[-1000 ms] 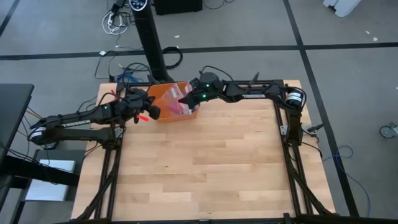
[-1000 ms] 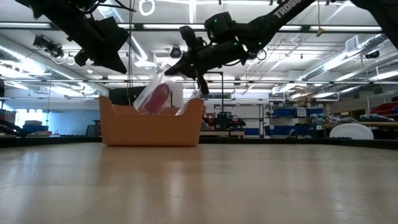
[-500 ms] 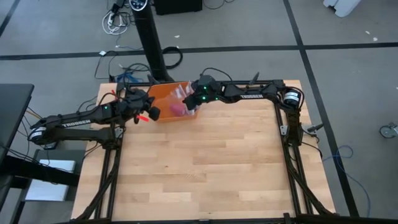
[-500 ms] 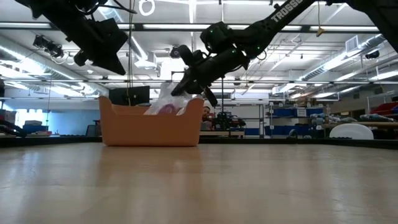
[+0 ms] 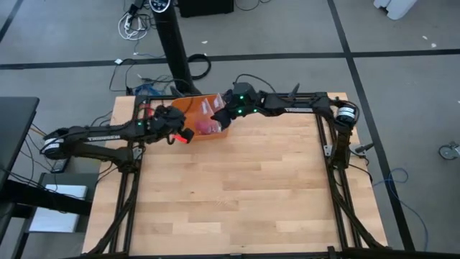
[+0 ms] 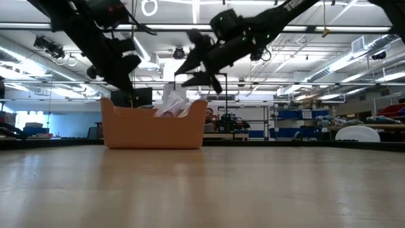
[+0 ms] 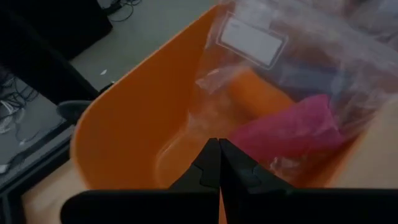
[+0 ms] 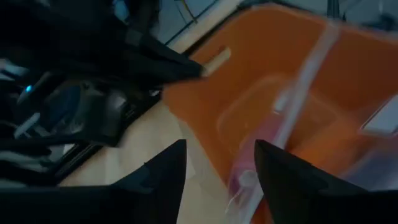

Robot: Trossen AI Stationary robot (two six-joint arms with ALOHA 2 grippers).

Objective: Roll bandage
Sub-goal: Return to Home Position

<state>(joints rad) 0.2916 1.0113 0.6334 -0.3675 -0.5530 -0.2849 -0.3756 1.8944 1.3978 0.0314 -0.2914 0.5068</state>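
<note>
The magenta-pink bandage (image 7: 292, 127) lies inside a clear crinkled plastic bag (image 7: 280, 62), and the bag rests in the orange tub (image 5: 188, 109) at the table's far edge. The bag's top (image 6: 172, 101) sticks up over the tub's rim. My right gripper (image 6: 190, 71) hangs open just above the bag and the tub's right part, touching nothing. The bandage (image 8: 258, 152) shows beyond its spread fingers. My left gripper (image 7: 215, 158) is shut and empty, over the tub's near left corner (image 5: 185, 135).
The tub (image 6: 154, 130) stands on the wooden table (image 5: 237, 187), whose middle and near part hold nothing else. A black pole (image 5: 172, 43) rises behind the far edge. Both arms crowd close together over the tub.
My right gripper has lowered the bag with the bandage into the tub, then opened and let go, rising a little. The bag has sunk into the tub, only its top showing. My left gripper, still shut, has come down and toward the tub.
</note>
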